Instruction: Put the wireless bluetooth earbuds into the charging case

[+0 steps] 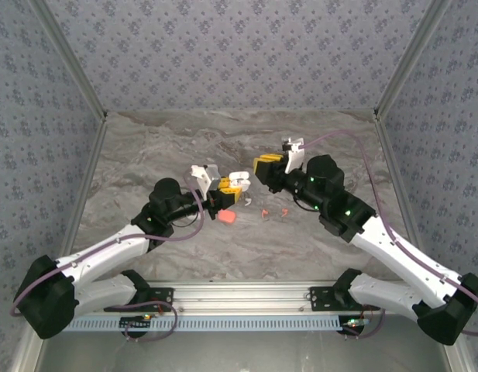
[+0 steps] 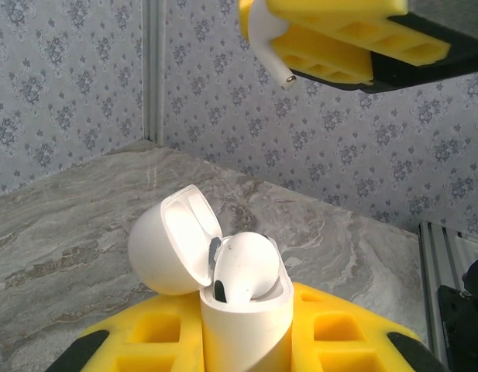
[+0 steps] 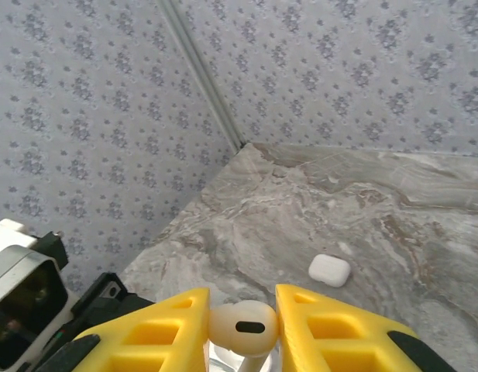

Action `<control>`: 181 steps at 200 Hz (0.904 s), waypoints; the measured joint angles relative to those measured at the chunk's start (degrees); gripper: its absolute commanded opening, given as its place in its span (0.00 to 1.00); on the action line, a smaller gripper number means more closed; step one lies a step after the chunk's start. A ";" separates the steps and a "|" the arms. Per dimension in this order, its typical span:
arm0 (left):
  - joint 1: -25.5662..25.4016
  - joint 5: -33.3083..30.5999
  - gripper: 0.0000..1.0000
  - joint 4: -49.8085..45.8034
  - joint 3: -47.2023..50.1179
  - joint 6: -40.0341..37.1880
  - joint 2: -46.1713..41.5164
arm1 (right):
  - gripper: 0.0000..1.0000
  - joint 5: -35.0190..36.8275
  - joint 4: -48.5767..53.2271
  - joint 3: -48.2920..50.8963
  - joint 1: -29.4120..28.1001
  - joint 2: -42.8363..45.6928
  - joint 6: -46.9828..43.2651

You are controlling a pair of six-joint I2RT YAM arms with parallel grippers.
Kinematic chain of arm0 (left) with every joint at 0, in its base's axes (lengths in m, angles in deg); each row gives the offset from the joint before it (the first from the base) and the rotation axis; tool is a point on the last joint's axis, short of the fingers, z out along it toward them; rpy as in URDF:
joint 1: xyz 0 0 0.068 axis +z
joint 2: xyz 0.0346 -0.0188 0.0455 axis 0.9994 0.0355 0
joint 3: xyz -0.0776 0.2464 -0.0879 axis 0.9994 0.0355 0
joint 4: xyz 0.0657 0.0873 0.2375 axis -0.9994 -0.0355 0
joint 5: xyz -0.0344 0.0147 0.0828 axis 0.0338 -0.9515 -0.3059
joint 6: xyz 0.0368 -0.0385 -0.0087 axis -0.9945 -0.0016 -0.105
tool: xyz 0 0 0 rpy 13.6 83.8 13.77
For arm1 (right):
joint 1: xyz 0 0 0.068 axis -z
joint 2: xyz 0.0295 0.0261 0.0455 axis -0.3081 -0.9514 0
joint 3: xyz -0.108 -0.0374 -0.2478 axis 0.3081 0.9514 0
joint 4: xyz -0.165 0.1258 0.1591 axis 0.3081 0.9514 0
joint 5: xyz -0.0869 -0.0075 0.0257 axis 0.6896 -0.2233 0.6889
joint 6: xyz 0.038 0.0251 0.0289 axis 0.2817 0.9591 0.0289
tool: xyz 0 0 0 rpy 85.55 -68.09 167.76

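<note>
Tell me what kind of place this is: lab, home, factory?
Most likely a lab robot cell, not a home. Marble-look tabletop boxed in by wallpapered panels on aluminium posts, with the left arm and right arm bolted to an aluminium rail at the near edge.

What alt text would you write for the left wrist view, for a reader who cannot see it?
An open white charging case, one white earbud seated inside, stands clamped between the left arm's yellow fingers at the bottom edge. Above it, the right arm's yellow fingers grip a second white earbud, stem pointing down, over a grey marbled table.
</note>
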State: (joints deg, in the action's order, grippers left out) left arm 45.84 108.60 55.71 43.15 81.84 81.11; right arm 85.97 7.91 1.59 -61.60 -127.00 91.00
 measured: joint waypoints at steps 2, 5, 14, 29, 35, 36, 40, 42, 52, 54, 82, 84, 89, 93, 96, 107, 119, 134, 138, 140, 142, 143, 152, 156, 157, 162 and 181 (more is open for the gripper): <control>-0.02 -0.07 0.00 0.02 0.00 0.02 0.00 | 0.27 0.02 -0.09 0.00 -0.15 -0.15 0.00; -0.02 -0.13 0.00 0.07 0.00 0.17 0.00 | 0.27 0.02 -0.13 0.00 -0.35 -0.31 0.00; -0.02 -0.20 0.00 0.28 0.00 0.22 0.00 | 0.27 0.13 -0.37 0.00 -0.85 -0.87 0.02; -0.04 -0.37 0.00 0.66 0.00 0.37 0.00 | 0.27 0.50 -0.48 0.00 -1.62 -1.79 0.22; -0.07 -0.37 0.00 0.81 0.00 0.37 0.00 | 0.27 0.57 -0.48 0.00 -1.86 -2.12 0.26; -0.07 -0.37 0.00 0.83 0.00 0.37 0.00 | 0.27 0.61 -0.46 0.00 -1.92 -2.21 0.31; -0.07 -0.39 0.00 0.90 0.00 0.37 0.00 | 0.27 0.70 -0.48 0.00 -2.05 -2.38 0.39; -0.07 -0.44 0.00 0.94 0.00 0.39 0.00 | 0.27 0.72 -0.48 0.00 -2.14 -2.51 0.39; -0.07 -0.59 0.00 1.09 0.00 0.39 0.00 | 0.27 0.94 -0.48 0.00 -2.58 -2.97 0.44; -0.07 -0.59 0.00 1.09 0.00 0.39 0.00 | 0.27 0.94 -0.46 0.00 -2.64 -3.06 0.44; -0.24 -0.81 0.00 1.22 0.00 0.39 0.00 | 0.27 1.42 -0.46 0.00 -3.61 -4.04 0.44; -0.26 -0.87 0.00 1.25 0.00 0.39 0.00 | 0.27 1.49 -0.46 0.00 -3.63 -4.09 0.44; -0.31 -0.94 0.00 1.25 0.00 0.39 0.00 | 0.27 1.57 -0.46 0.00 -3.76 -4.24 0.44; -0.35 -0.96 0.00 1.25 0.00 0.39 0.00 | 0.27 1.62 -0.46 0.00 -3.78 -4.33 0.44; -0.37 -0.96 0.00 1.25 0.00 0.39 0.00 | 0.27 1.77 -0.46 0.00 -3.87 -4.42 0.44; -0.37 -0.96 0.00 1.25 0.00 0.39 0.00 | 0.27 2.14 -0.46 0.00 -4.00 -4.68 0.44; -0.37 -0.98 0.00 1.25 0.00 0.42 0.00 | 0.27 2.56 -0.42 0.00 -4.11 -4.85 0.44; -0.37 -0.98 0.00 1.25 0.00 0.61 0.00 | 0.27 3.06 -0.39 0.00 -4.13 -5.07 0.44; -0.37 -0.98 0.00 1.25 0.00 0.63 0.00 | 0.27 3.13 -0.39 0.00 -4.13 -5.11 0.44; -0.37 -0.98 0.00 1.25 0.00 0.63 0.00 | 0.27 3.21 -0.39 0.00 -4.13 -5.11 0.44; -0.37 -0.98 0.00 1.25 0.00 0.63 0.00 | 0.27 3.30 -0.39 0.00 -4.15 -5.14 0.44; -0.37 -0.98 0.00 1.25 0.00 0.63 0.00 | 0.27 3.34 -0.39 0.00 -4.17 -5.16 0.44; -0.37 -0.98 0.00 1.25 0.00 0.63 0.00 | 0.27 3.54 -0.35 0.00 -4.17 -5.20 0.44; -0.37 -0.98 0.00 1.25 0.00 0.66 0.00 | 0.27 3.58 -0.33 0.00 -4.17 -5.22 0.44; -0.37 -0.98 0.00 1.25 0.00 0.66 0.00 | 0.27 3.61 -0.31 0.00 -4.17 -5.22 0.44; -0.37 -0.98 0.00 1.25 0.00 0.72 0.00 | 0.27 3.72 -0.24 0.00 -4.20 -5.25 0.44; -0.39 -1.01 0.00 1.25 0.00 0.81 0.00 | 0.27 3.93 0.02 0.02 -4.28 -5.35 0.44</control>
State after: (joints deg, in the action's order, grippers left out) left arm 45.44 107.59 56.95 43.15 82.65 81.11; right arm 89.91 7.93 1.61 -65.89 -132.36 91.44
